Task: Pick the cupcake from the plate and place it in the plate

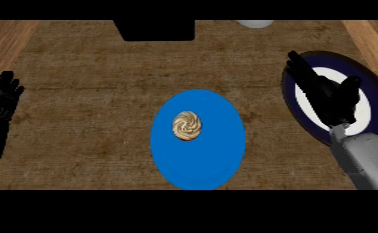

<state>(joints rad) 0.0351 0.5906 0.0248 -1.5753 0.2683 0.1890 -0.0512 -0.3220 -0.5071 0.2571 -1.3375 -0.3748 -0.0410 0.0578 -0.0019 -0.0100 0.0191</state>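
In the head view, the counter (pixel 88 127) has a rough brown surface like worn wood, with lighter plank borders at both sides. A smooth blue plate (pixel 198 164) lies in the middle, looking taller than wide. On it, a little left of its middle and toward the upper half, sits the cupcake (pixel 187 125), small and round, with a beige and cream swirl on top. At the right lies a second plate (pixel 363 79), dark navy at the rim and white inside. The right hand (pixel 328 97) is above this plate with its fingers stretched out, grasping nothing; its grey forearm comes from the lower right corner. The left hand (pixel 7 99) rests at the left edge, fingers up and relaxed, also released. A black box-like shape (pixel 156 29) and a pale round object (pixel 255 24) are at the far edge.
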